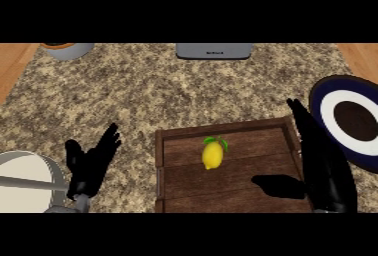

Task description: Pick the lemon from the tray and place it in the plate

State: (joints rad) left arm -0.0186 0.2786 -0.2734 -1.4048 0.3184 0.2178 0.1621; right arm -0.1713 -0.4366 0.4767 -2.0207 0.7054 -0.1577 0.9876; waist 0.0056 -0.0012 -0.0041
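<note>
Lemon's direction: the lemon (212, 155) lies with its long side running up and down in the head view, tipped just a little. Its green leaf end points to the far side of the counter. Its round yellow end points back to the robot.
Lemon's look: bright yellow, shaped like an egg, with small green leaves on its far tip.
Lemon's place: it lies on the brown wooden tray (244, 192), in the far half, a bit left of the middle. Nothing is touching it.
Tray: it has planks running side to side and a raised rim. It sits on the speckled counter (170, 90).
Plate: the plate (336, 131) is dark blue with a white ring and a dark brown middle. It sits just beside the tray's right edge and is cut off by the edge of the view.
Right hand: the right hand (317, 145) is open, with straight fingers pointing away. It is over the tray's right rim, between the lemon and the plate. It holds nothing. Its thumb reaches over the tray.
Left hand: the left hand (92, 162) is open and rests left of the tray, fingers up.
Other things: a pale round pot (26, 182) is at the lower left. A grey box (214, 50) and a grey bowl (68, 49) are at the far edge.
</note>
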